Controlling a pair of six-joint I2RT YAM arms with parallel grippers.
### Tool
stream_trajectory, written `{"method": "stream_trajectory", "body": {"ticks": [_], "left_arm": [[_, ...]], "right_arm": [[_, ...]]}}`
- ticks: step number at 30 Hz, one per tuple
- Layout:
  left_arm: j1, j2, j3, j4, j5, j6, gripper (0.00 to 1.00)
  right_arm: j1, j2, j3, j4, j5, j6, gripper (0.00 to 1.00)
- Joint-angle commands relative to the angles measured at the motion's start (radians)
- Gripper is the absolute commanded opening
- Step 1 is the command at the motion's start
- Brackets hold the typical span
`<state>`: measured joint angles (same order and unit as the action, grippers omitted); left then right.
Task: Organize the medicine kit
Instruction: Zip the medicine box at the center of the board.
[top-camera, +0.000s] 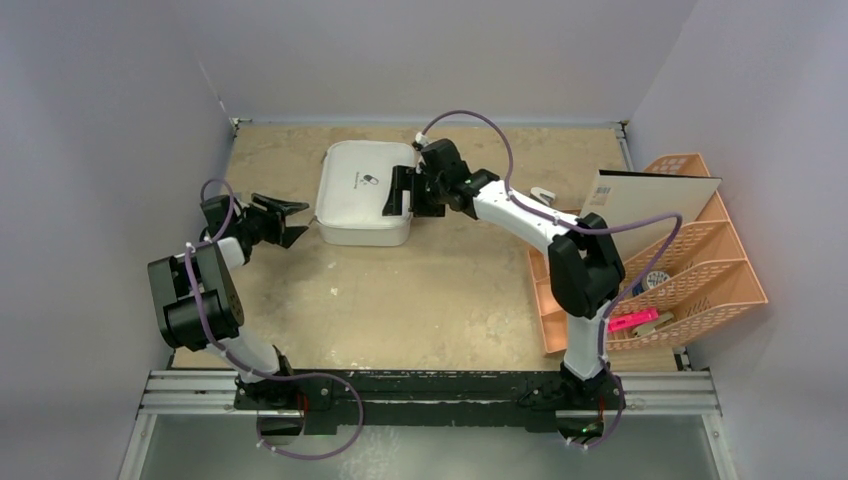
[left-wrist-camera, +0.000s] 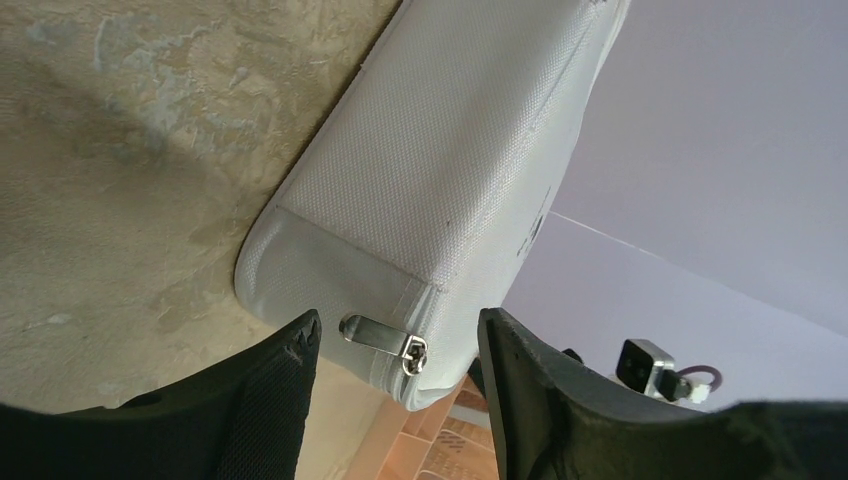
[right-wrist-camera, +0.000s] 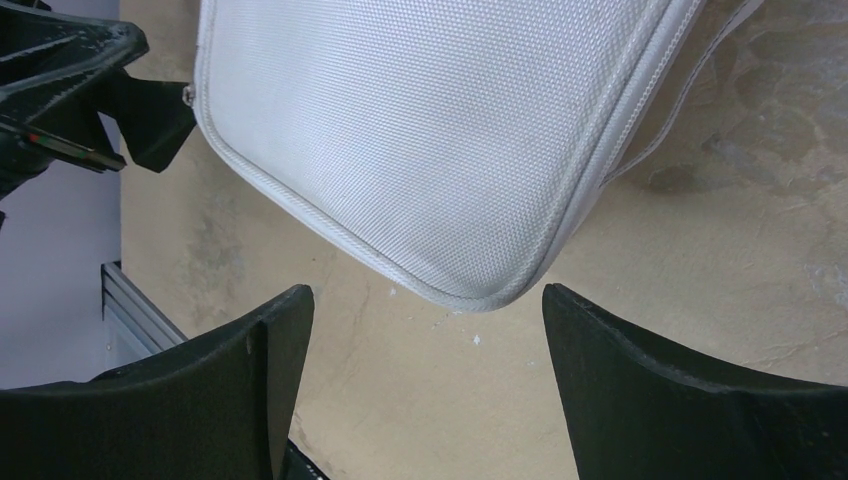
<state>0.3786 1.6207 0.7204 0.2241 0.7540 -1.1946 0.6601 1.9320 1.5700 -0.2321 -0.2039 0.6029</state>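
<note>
Toward the far edge of the table (top-camera: 430, 290), left of its middle, we note the kit (top-camera: 360, 195) lying flat, lid up. It has a white woven cover with a small dark logo on the lid, and looks closed as far as we can see.

Left gripper (top-camera: 298, 222): level with the kit's left side, just beside its near-left corner. From the left wrist, a metal zip pull (left-wrist-camera: 383, 340) lies against the corner wall between the two dark fingers (left-wrist-camera: 280, 400). We see a gap on each side of the pull, so the fingers are parted and hold nothing.

Right gripper (top-camera: 398, 192): at the kit's right edge, reaching over the lid's rim. From the right wrist, its fingers (right-wrist-camera: 250, 370) are spread wide, with one rounded kit corner just ahead of the tips. We cannot tell whether they touch the cover. Nothing is held.

Along the table's right edge sits a peach lattice organizer (top-camera: 715, 275). A flat tan card (top-camera: 655, 200) leans at its far end, and a pink item (top-camera: 632, 322) lies in a near compartment.
</note>
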Motion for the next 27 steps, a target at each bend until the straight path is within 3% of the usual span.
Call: {"method": "stream_trajectory", "body": {"ticks": [1, 8, 11, 21, 27], "left_arm": [[-0.001, 0.02, -0.013, 0.056, -0.025, -0.084, 0.57], [-0.043, 0.044, -0.008, 0.052, -0.056, -0.164, 0.57], [-0.061, 0.05, -0.012, 0.065, -0.074, -0.199, 0.52], [-0.063, 0.002, -0.014, -0.001, -0.113, -0.168, 0.0], [-0.063, -0.037, -0.035, -0.079, -0.144, -0.09, 0.0]], "right_arm": [[0.005, 0.008, 0.033, 0.011, -0.017, 0.003, 0.86], [0.013, 0.027, 0.039, 0.013, -0.011, 0.003, 0.86], [0.016, 0.034, 0.041, 0.011, -0.009, 0.003, 0.86], [0.018, 0.08, 0.052, 0.008, 0.007, 0.003, 0.85], [0.025, 0.094, 0.043, 0.019, 0.025, 0.018, 0.84]]}}
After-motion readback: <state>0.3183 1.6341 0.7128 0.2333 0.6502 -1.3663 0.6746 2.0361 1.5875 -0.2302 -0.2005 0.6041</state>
